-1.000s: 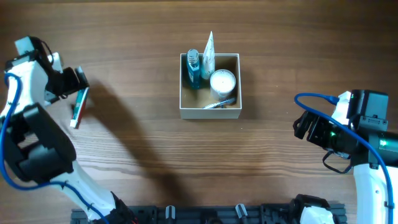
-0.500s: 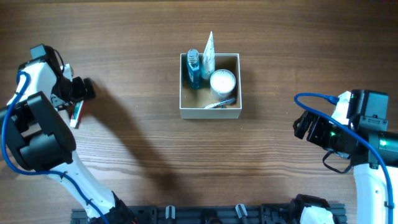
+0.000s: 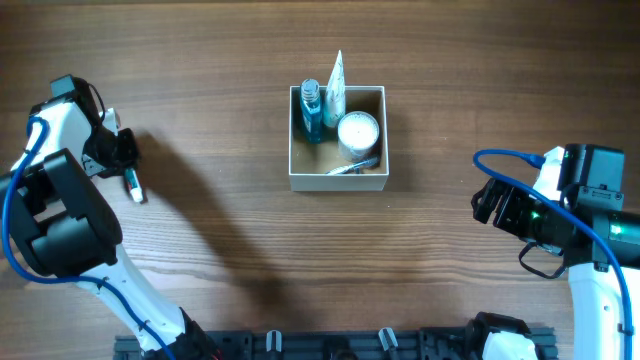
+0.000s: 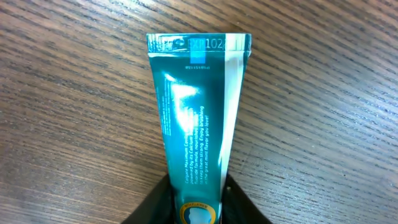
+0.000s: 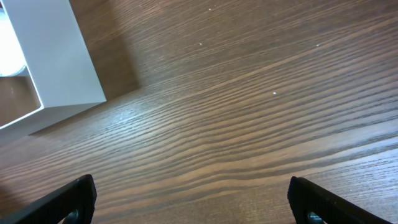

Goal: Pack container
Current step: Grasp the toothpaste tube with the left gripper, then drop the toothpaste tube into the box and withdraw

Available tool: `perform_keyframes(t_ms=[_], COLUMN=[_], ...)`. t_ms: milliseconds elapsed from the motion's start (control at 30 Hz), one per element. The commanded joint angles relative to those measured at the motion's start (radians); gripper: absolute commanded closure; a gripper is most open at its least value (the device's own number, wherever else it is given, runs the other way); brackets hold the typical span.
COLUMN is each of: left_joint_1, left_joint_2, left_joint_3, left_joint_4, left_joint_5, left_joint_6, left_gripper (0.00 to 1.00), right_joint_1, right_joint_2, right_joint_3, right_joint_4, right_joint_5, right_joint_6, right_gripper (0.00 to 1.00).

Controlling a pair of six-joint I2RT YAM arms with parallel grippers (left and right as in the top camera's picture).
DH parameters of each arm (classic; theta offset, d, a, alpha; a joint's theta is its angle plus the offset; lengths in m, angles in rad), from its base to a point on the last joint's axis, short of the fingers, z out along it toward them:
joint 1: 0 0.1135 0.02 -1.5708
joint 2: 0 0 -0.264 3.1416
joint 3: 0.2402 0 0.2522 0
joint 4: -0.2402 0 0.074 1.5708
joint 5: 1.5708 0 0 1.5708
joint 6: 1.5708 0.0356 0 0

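Container (image 3: 337, 181) sits mid-table, open top up, blue bottle (image 3: 311, 112) and white tube (image 3: 336, 85) standing inside beside round jar (image 3: 358, 130), probably to save room. At its 9 o'clock, well apart, left gripper (image 3: 120, 158) clamps teal toothpaste tube (image 4: 198, 112) by its middle, likely for carrying over. Right gripper (image 5: 191, 190) at 4 o'clock gapes wide, empty, parked clear

Tabletop (image 3: 450, 80): dark brown wood, filling every view. From overhead the grain runs left to right, with fine pale streaks throughout.
Surface: matt, with a soft pale sheen (image 5: 205, 124) and a few tiny white specks in the right wrist view.
Shadow (image 3: 215, 230): broad, soft-edged, slanting across the left half.
Near edge: black rail (image 3: 330, 345) with small clips.
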Motion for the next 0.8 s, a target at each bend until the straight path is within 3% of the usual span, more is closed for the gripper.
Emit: perform_keyframes(t_ms=[0, 200, 300, 500, 633, 767], left_joint_1=[-0.001, -0.037, -0.081, -0.257, -0.497, -0.768], left_joint_2=[0.036, 0.009, -0.052, -0.352, -0.575, -0.620], left_joint_3=[-0.048, -0.041, -0.023, 0.035, 0.035, 0.035], left_joint_4=[-0.007, -0.008, -0.022, -0.055, -0.030, -0.030], left_joint_5=[0.013, 0.013, 0.013, 0.089, 0.136, 0.136], left_joint_6=[-0.003, -0.003, -0.004, -0.008, 0.204, 0.393], left_gripper=[0.82, 0.96, 0.96, 0.96, 0.96, 0.96], right_joint_1=[0.000, 0.000, 0.000, 0.000, 0.000, 0.000], right_joint_2=[0.000, 0.000, 0.000, 0.000, 0.000, 0.000], right_joint_3=[0.000, 0.000, 0.000, 0.000, 0.000, 0.000], right_joint_4=[0.003, 0.003, 0.002, 0.002, 0.003, 0.003], right_joint_5=[-0.009, -0.009, -0.009, -0.009, -0.009, -0.009], right_joint_6=[-0.011, -0.012, -0.011, -0.012, -0.012, -0.011], right_gripper=[0.00, 0.00, 0.00, 0.00, 0.00, 0.00])
